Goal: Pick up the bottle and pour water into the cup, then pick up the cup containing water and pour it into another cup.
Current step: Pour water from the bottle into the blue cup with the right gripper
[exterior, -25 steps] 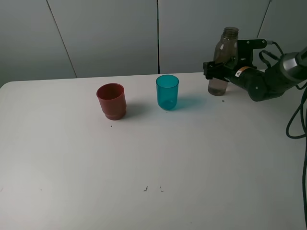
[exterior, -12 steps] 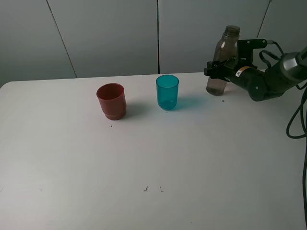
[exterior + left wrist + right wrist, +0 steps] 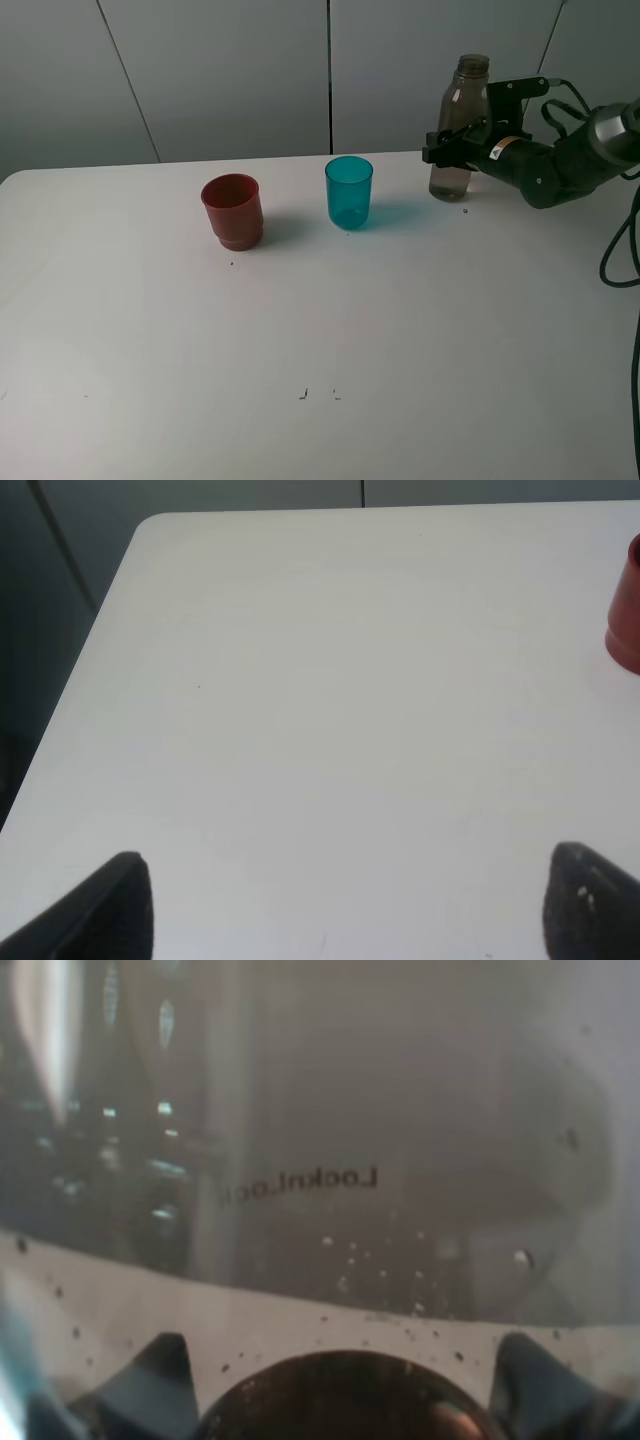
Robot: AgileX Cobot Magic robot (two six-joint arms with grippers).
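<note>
On the desk [image 3: 300,330], at far right, the uncapped bottle [image 3: 462,100] is clasped by the closed right gripper [image 3: 447,150]; the left gripper [image 3: 350,910] is held spread open. Water may be spilled short of the teal cup [image 3: 348,192], on the table to its right, if the bottle is tilted early.

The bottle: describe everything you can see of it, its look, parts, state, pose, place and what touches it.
The bottle is tall, slim, smoky grey-brown translucent plastic, with a narrow threaded neck and no cap. It stands upright at the far right of the table, to the right of the teal cup. The right gripper clasps its middle. Close up, droplets and faint lettering show on its wall.
</note>
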